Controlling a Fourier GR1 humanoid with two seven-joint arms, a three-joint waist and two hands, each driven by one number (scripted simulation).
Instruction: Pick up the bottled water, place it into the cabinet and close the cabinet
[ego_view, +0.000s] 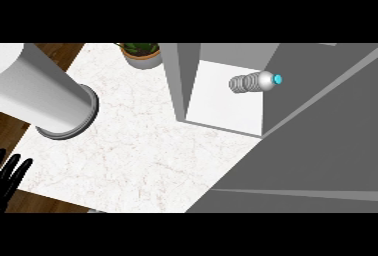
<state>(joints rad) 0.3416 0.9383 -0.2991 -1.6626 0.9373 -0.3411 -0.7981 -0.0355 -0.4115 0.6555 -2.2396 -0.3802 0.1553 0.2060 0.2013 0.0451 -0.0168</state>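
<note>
Bottled water (255, 81) lies on its side on the white shelf inside the cabinet (225, 107), blue cap toward the right. Placing looks done; the closing step is in hand. Cabinet door (317, 150), the large grey panel at right, stands open. My right hand is out of view. My left hand (13, 175) rests at the left edge, fingers spread and upright, holding nothing. Next: swing the door shut without disturbing the bottle.

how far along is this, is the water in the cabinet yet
Done: the bottled water lies on its side on the cabinet shelf, no hand on it. In hand: nothing; the left hand rests open at the lower left edge. Left: closing the cabinet, which looks open.
</note>
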